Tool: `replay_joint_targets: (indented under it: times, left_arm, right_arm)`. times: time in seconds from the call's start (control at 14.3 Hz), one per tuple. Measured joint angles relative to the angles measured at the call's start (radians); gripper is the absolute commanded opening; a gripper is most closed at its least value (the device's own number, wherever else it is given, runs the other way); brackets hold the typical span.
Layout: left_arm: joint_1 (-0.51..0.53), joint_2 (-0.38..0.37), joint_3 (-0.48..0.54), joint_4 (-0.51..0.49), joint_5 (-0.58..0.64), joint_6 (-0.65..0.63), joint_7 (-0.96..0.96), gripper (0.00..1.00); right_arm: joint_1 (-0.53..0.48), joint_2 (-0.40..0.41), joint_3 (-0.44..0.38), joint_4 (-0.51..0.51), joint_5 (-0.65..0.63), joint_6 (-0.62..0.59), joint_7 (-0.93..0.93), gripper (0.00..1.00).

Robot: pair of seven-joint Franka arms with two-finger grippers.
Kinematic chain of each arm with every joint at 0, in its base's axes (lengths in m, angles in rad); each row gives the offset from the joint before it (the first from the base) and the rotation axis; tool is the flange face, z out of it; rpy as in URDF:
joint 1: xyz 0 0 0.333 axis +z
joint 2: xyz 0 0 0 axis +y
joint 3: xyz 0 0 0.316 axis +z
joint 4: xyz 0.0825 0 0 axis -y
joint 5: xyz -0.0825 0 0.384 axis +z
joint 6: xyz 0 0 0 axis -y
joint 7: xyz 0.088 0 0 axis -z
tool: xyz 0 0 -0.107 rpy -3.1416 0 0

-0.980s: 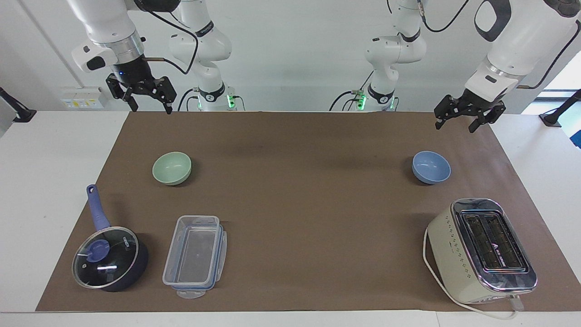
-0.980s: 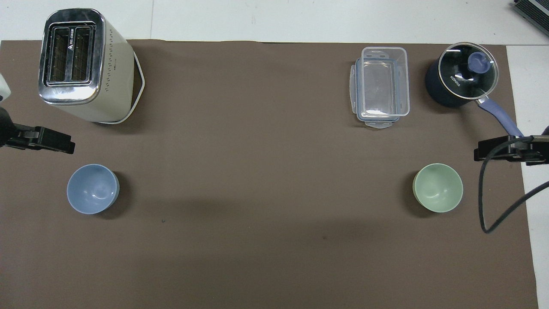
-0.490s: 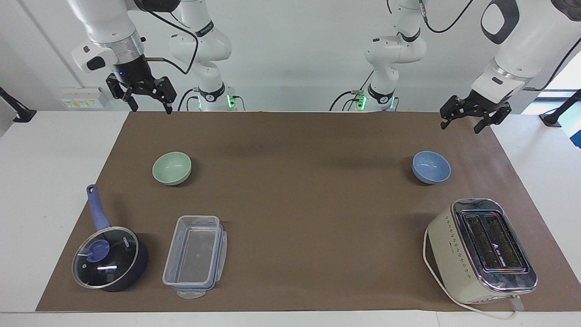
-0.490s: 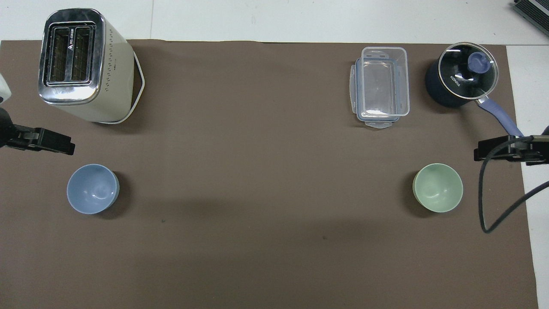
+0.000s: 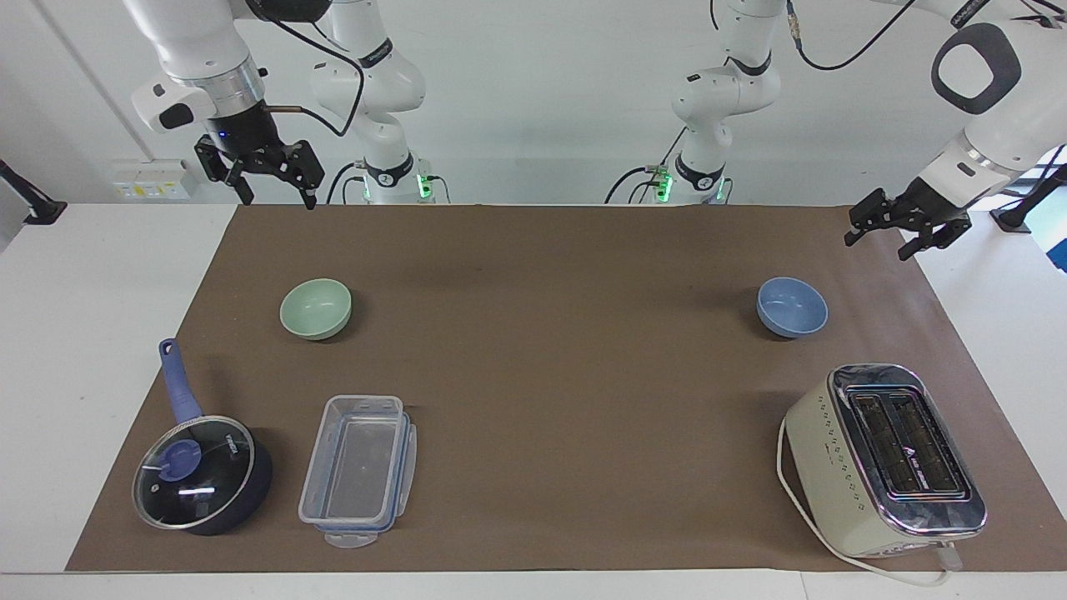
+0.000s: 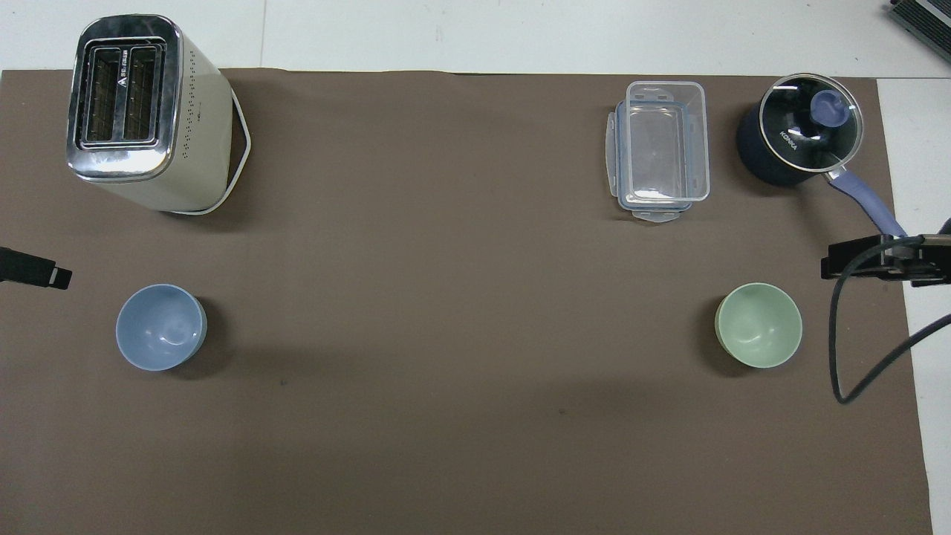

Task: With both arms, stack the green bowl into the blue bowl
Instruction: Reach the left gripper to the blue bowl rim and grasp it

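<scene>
Both bowls sit untouched on the brown mat of the worktop (image 5: 583, 250), well apart: the green bowl (image 5: 315, 308) toward the right arm's end, the blue bowl (image 5: 792, 307) toward the left arm's end, each upright and empty. The right gripper (image 5: 265, 177) hangs in the air over the mat's right end, about midway between front and back, jaws spread. The left gripper (image 5: 902, 225) is raised over the middle of the mat's left end, jaws spread too, and holding nothing.

To my eye the step in hand is the first reach. The right arm looks best placed for the green bowl: I would bring it straight down over the rim, one finger inside and one outside the wall, and pinch firmly, since a smooth thin wall could slip. The blue bowl likely needs steadying or moving toward the middle by the left arm.

A toaster (image 5: 884, 458), a clear container (image 5: 358, 471) and a lidded saucepan (image 5: 202, 475) lie farther from the robots, out of the way.

From overhead only the tips of each gripper show at the frame's edges, so height above the mat is hard to judge there.
</scene>
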Motion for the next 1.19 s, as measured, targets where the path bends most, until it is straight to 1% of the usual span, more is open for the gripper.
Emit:
replay_joint_targets:
  times: [0.21, 0.35, 0.49, 0.77, 0.98, 1.05, 1.12, 1.19]
  left_arm:
    - [0.038, 0.001, 0.001, -0.061, -0.016, 0.075, 0.073, 1.00]
    - [0.064, 0.002, 0.003, -0.126, -0.033, 0.157, 0.145, 1.00]
    - [0.093, 0.009, 0.003, -0.175, -0.042, 0.194, 0.190, 1.00]
    - [0.121, 0.057, 0.003, -0.230, -0.094, 0.296, 0.245, 1.00]
    - [0.138, 0.099, 0.004, -0.266, -0.118, 0.357, 0.290, 0.95]
    - [0.139, 0.107, 0.003, -0.273, -0.129, 0.366, 0.294, 0.91]
    - [0.139, 0.110, 0.002, -0.282, -0.142, 0.379, 0.295, 0.91]
    - [0.139, 0.110, 0.000, -0.291, -0.153, 0.392, 0.295, 0.87]
  right_arm:
    - [0.000, 0.000, 0.000, 0.000, 0.000, 0.000, 0.000, 1.00]
    - [0.000, 0.000, 0.000, 0.000, 0.000, 0.000, 0.000, 1.00]
    - [0.000, 0.000, 0.000, 0.000, 0.000, 0.000, 0.000, 1.00]
    - [0.000, 0.000, 0.000, 0.000, 0.000, 0.000, 0.000, 1.00]
    - [0.000, 0.000, 0.000, 0.000, 0.000, 0.000, 0.000, 1.00]
    - [0.000, 0.000, 0.000, 0.000, 0.000, 0.000, 0.000, 1.00]
    - [0.000, 0.000, 0.000, 0.000, 0.000, 0.000, 0.000, 1.00]
    - [0.000, 0.000, 0.000, 0.000, 0.000, 0.000, 0.000, 1.00]
